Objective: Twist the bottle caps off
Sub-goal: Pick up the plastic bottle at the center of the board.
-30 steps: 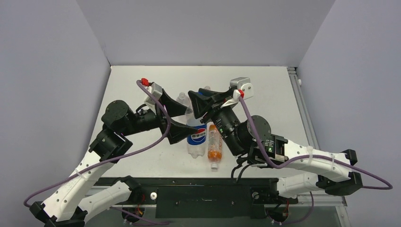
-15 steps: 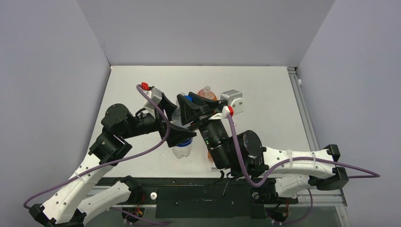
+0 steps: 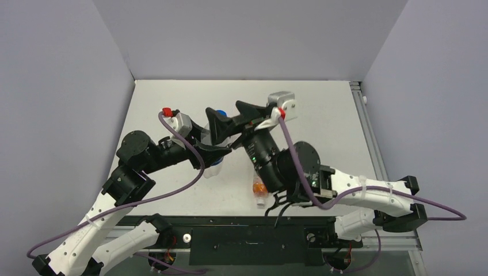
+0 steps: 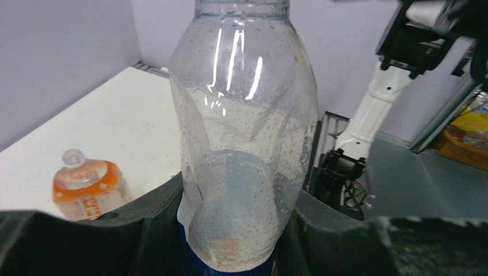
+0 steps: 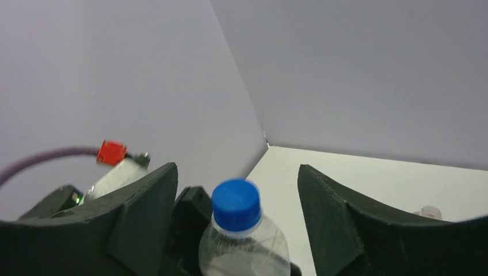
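Clear bottle upright, blue cap uppermost

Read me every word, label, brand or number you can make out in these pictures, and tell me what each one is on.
No text can be read here.
On the wide orange bottle: reddish print on its label, too blurred to read.
On the clear bottle: only a blue band at its foot shows, no letters.
On the slim orange bottle: too small to read.
On the blue cap: nothing printed.
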`<state>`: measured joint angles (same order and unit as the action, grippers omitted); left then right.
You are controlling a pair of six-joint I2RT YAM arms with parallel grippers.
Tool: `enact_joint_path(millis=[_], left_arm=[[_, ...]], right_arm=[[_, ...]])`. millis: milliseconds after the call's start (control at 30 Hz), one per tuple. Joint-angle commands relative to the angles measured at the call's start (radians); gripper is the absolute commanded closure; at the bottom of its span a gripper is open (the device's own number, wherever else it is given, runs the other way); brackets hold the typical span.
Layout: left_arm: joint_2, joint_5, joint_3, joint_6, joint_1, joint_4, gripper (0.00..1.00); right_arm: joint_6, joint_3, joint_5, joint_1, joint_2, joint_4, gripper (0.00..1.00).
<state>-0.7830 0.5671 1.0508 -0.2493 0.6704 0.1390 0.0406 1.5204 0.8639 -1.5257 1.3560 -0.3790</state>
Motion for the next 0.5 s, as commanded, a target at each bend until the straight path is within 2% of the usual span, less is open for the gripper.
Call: enact_joint_path(millis=[0, 133, 233, 467], left_arm=[[0.023, -0.149, 0.013, 0.160, -0.003, 0.017, 0.83], [0.025, -0.216, 0.008, 0.182, -0.002, 0.011, 0.92], [0.021, -0.219, 0.012, 0.183, -0.002, 0.009, 0.94], [0.020, -0.184, 0.017, 0.240, -0.001, 0.009, 0.97]], right_arm=[[-0.304, 0.239, -0.210, 0.137, -0.020, 0.481, 0.25], [-0.324, 0.414, -0.302, 0.161, 0.043, 0.704, 0.22], [-0.327, 0.556, -0.347, 0.172, 0.119, 0.848, 0.23], [-0.388, 0.659, -0.492, 0.228, 0.185, 0.967, 0.34]])
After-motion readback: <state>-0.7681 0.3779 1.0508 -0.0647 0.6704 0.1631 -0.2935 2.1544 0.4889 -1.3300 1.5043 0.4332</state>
